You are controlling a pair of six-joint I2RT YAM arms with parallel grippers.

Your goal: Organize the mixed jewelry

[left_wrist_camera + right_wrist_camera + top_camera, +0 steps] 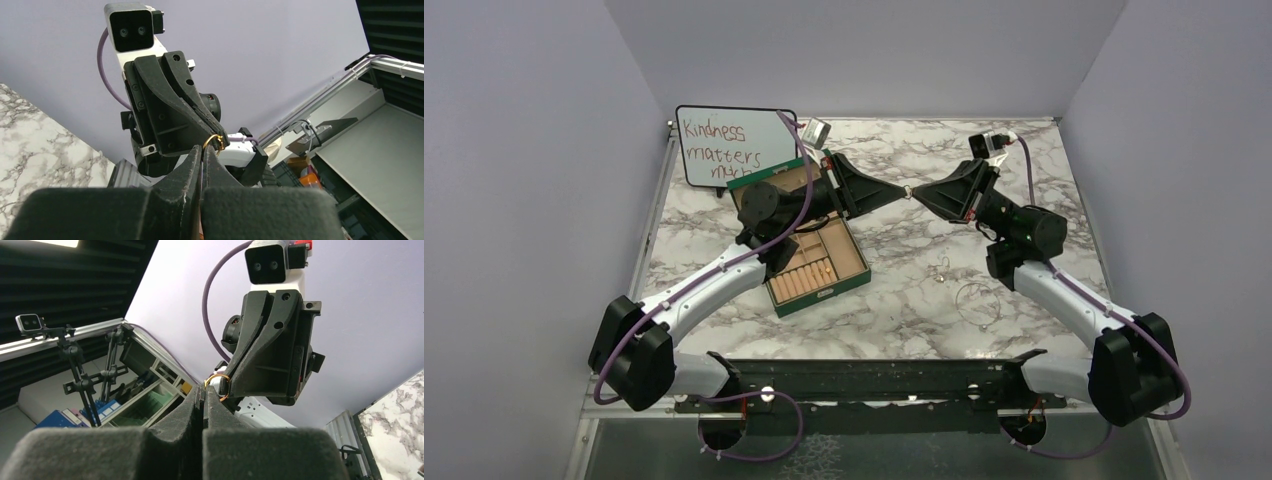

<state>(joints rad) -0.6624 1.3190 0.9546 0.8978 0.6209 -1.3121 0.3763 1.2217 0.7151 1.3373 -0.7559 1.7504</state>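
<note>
A: Where's the gold ring point(214, 142)?
B: Mid-air over the table point(894, 300) — my left gripper point(902, 192) and right gripper point(917, 195) meet tip to tip, both pinched shut on it. It looks light, stiff and slick — I'd grip across the band.

- I am holding my left arm point(714, 285) stretched forward and to the right, with its wrist point(769, 205) raised in mid-air.
- I am holding my right arm point(1064, 290) angled forward and to the left in a mirrored pose, with its wrist point(1029, 228) lifted to about the same height.
- My left gripper point(902, 191) and right gripper point(921, 194) are meeting tip to tip between the arms, pointing straight at each other.
- Both sets of jaws are pressing closed, pinching one small gold ring point(213, 141) from opposite sides.
</note>
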